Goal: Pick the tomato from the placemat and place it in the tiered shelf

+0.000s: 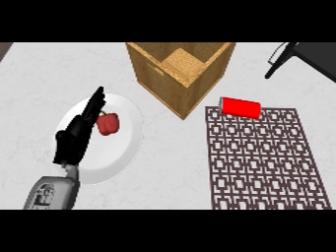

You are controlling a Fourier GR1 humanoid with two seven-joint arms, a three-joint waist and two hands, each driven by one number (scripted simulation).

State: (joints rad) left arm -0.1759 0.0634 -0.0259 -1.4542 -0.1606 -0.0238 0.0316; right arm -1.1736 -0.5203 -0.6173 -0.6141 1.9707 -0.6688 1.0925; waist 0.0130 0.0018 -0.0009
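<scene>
The left hand point(76, 135) lies over the white plate point(127, 142) near the counter's point(32, 83) left edge, its fingers point(95, 101) straight and holding nothing, just beside a red pepper point(109, 124) on that plate. A red block-like object point(240, 107), where a tomato would be expected, sits at the patterned placemat's point(265, 157) far edge. A wooden box stands at the counter's far edge; no readable writing shows anywhere.

My left hand point(76, 135) reaching up from the lower left, grey forearm point(52, 193) below it, fingers point(95, 101) straight and pointing away, my right hand out of sight
</scene>
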